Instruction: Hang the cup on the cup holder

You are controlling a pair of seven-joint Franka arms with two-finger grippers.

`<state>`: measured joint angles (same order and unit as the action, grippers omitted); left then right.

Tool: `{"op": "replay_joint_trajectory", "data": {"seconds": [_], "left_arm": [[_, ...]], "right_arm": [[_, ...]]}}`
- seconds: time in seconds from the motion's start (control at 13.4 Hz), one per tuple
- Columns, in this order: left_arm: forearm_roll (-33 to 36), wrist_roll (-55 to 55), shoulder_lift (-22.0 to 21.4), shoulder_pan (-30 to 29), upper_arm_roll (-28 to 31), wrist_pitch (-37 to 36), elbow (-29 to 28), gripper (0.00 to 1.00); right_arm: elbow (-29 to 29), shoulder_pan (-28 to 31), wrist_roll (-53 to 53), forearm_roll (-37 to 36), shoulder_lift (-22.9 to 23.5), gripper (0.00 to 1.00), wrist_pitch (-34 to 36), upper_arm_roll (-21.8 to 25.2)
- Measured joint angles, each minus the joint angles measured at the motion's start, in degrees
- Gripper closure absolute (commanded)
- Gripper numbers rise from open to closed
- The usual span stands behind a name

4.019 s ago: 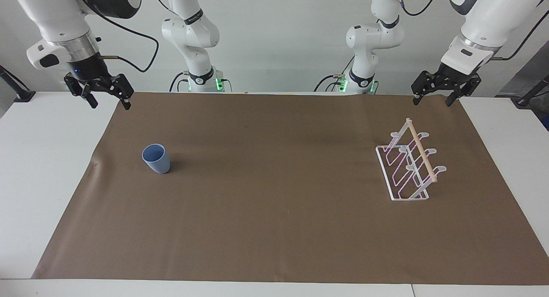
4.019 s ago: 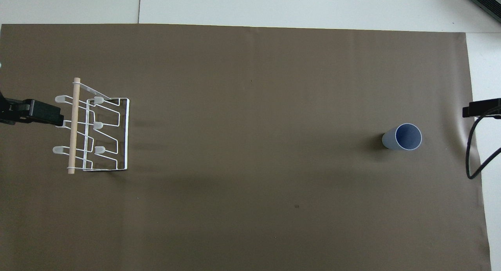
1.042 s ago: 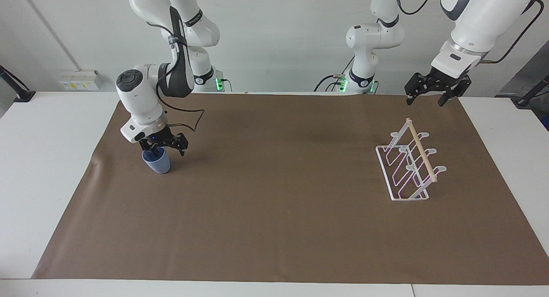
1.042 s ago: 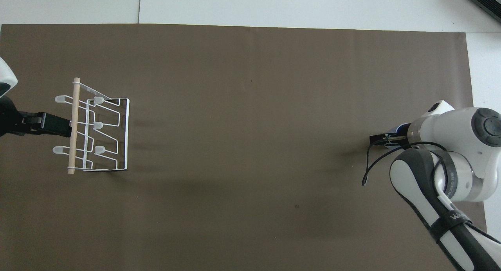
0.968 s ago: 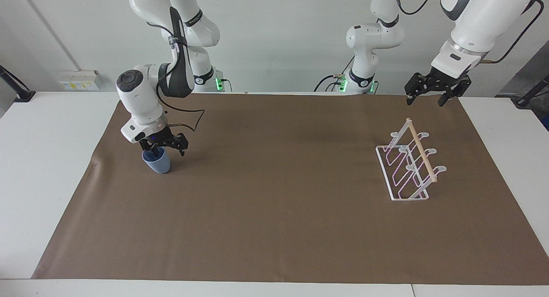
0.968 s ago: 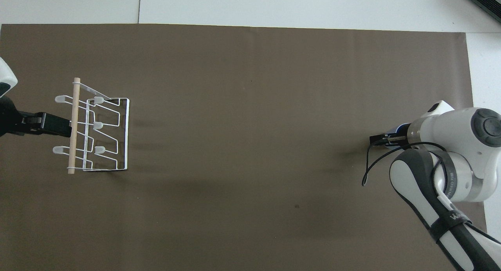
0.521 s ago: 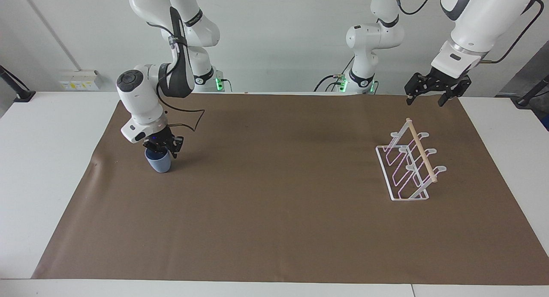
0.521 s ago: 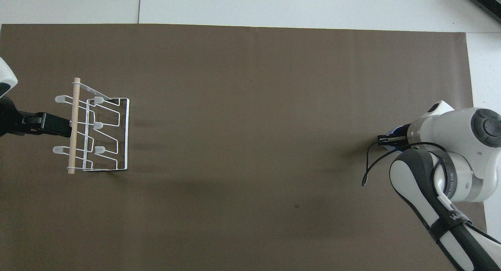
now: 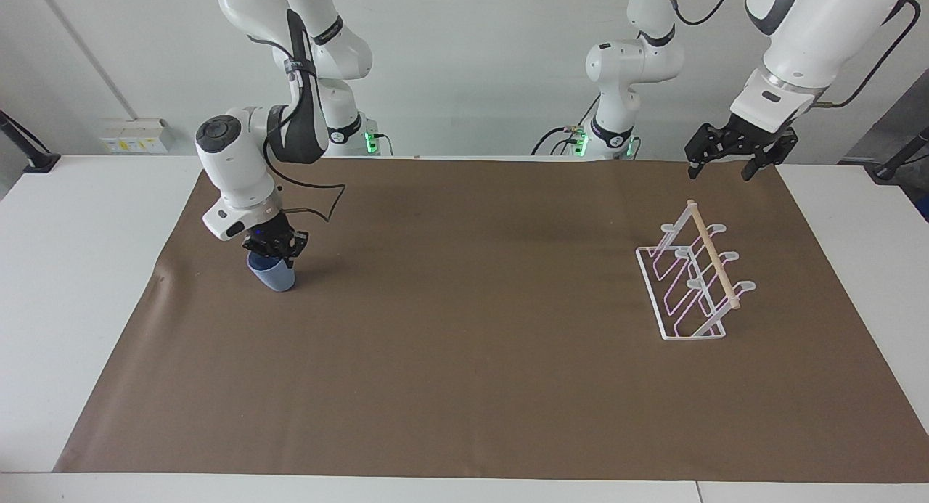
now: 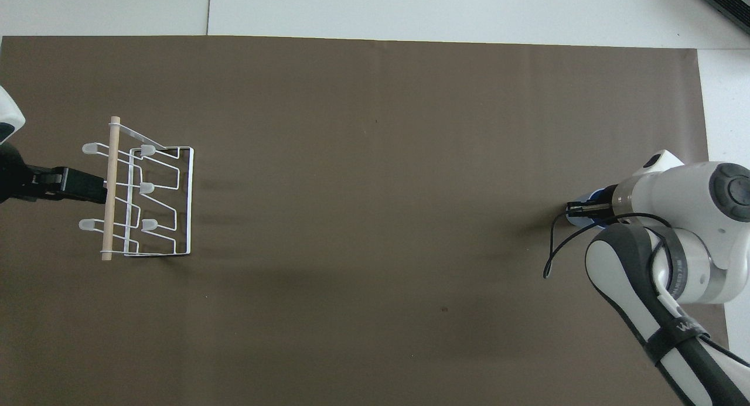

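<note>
The light-blue cup (image 9: pixel 275 276) is on the brown mat toward the right arm's end of the table, leaning slightly. My right gripper (image 9: pixel 275 250) comes down on it from above and is shut on its rim wall. In the overhead view the right gripper (image 10: pixel 578 207) covers nearly all of the cup (image 10: pixel 576 220). The white wire cup holder (image 9: pixel 691 279) with its wooden dowel stands toward the left arm's end, and shows as well in the overhead view as the cup holder (image 10: pixel 153 196). My left gripper (image 9: pixel 728 166) waits open in the air over the left arm's end of the mat, close to the holder.
The brown mat (image 9: pixel 464 358) covers most of the white table (image 9: pixel 65 285). A black cable (image 9: pixel 319 198) loops from the right arm's wrist above the mat beside the cup.
The right gripper's fingers have closed on the cup's rim, and the cup has shifted slightly toward the table's middle and tilted. The left arm has stayed where it was.
</note>
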<state>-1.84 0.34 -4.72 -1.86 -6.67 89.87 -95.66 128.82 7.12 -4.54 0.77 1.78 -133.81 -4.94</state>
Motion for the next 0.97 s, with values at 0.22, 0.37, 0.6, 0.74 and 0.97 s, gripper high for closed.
{"op": "replay_joint_trajectory", "data": {"seconds": [0.22, 0.37, 0.6, 0.74, 0.97], "left_arm": [[-4.94, -1.73, -0.06, -0.47, 1.24, 0.28, 0.37, 0.0], [-8.43, -4.58, -0.14, -1.25, 1.67, 0.28, 0.49, 0.0], [-14.41, -12.83, -0.46, -1.56, 1.69, 0.27, 0.7, 0.0], [-18.5, -16.35, -0.7, -2.03, 1.75, 0.21, 0.72, 0.0], [-22.63, -19.05, -0.78, -2.4, 1.9, 0.18, 0.19, 0.0]], "right_arm": [[-0.01, 0.0, 0.0, 0.0, 0.0, 1.0, 0.0, 0.0], [-0.21, -0.01, 0.0, 0.0, 0.02, 1.0, -0.1, -0.01], [-1.95, 0.0, 0.0, 0.0, 0.28, 1.0, -0.13, -0.02], [-3.97, 0.01, 0.0, 0.0, 0.42, 1.0, 0.09, 0.01], [-10.35, 0.01, 0.0, 0.0, 0.41, 1.0, 7.66, 0.0]]}}
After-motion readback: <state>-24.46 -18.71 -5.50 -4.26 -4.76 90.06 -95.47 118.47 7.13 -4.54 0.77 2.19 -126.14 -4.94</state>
